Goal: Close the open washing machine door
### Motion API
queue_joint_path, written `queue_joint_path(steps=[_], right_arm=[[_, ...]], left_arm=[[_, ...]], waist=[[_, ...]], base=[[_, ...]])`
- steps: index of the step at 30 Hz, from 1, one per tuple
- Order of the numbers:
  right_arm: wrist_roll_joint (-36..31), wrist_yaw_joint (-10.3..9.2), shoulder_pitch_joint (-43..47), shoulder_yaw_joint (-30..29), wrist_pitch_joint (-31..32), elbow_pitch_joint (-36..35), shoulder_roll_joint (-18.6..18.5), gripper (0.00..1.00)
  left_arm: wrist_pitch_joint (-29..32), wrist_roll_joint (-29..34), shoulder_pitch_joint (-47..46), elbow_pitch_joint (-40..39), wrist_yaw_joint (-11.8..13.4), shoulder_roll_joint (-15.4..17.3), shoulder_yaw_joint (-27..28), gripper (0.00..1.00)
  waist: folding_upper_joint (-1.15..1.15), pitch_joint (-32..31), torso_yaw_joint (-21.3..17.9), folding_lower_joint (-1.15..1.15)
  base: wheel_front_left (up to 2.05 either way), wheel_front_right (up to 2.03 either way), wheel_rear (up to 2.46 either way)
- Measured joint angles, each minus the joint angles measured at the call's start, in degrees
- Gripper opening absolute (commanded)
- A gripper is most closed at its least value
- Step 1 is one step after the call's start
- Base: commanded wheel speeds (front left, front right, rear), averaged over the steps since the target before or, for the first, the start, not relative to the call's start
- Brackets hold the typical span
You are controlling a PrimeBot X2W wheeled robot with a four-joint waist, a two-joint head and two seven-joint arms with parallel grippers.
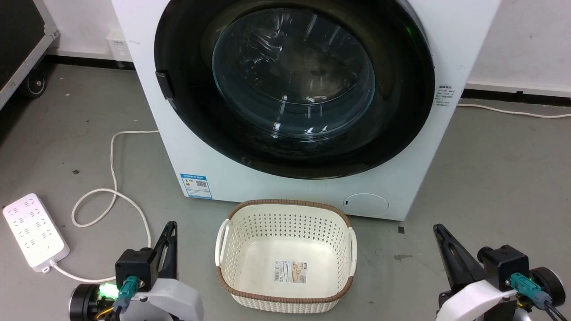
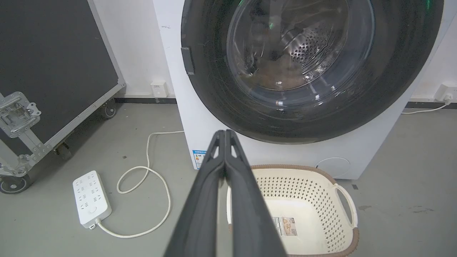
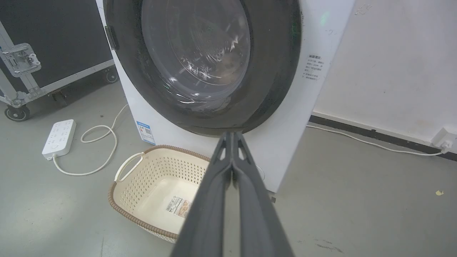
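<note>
The washing machine door (image 1: 294, 89) sits flat against the front of the washing machine (image 1: 267, 189), which stands at the far edge of the floor (image 1: 490, 178) by the wall. Its black rim shows no gap, and the drum is seen only through the glass bowl. By that, the closing step looks done or all but done; whether the catch has clicked home cannot be told. The left gripper (image 1: 170, 229) and right gripper (image 1: 440, 232) hang low over the near floor, either side of the cream basket (image 1: 287, 203), well apart from the door. Each has its fingers pressed together with nothing between them. If anything is left, it is a firm push on the rim beside the dark latch tab (image 1: 163, 84) on the door's left.
</note>
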Motion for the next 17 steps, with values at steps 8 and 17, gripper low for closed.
queue_joint_path(steps=[8, 17], right_arm=[[-0.01, 0.0, 0.0, 0.0, 0.0, -0.01, 0.0, 0.0], [-0.01, 0.0, -0.01, 0.0, 0.0, -0.02, 0.01, 0.0]], left_arm=[[0.0, 0.0, 0.0, 0.0, 0.0, -0.01, 0.0, 0.0], [0.0, 0.0, 0.0, -0.01, 0.0, -0.01, 0.0, 0.0]], waist=[[0.0, 0.0, 0.0, 0.0], [0.0, 0.0, 0.0, 0.01]], base=[[0.0, 0.0, 0.0], [0.0, 0.0, 0.0]])
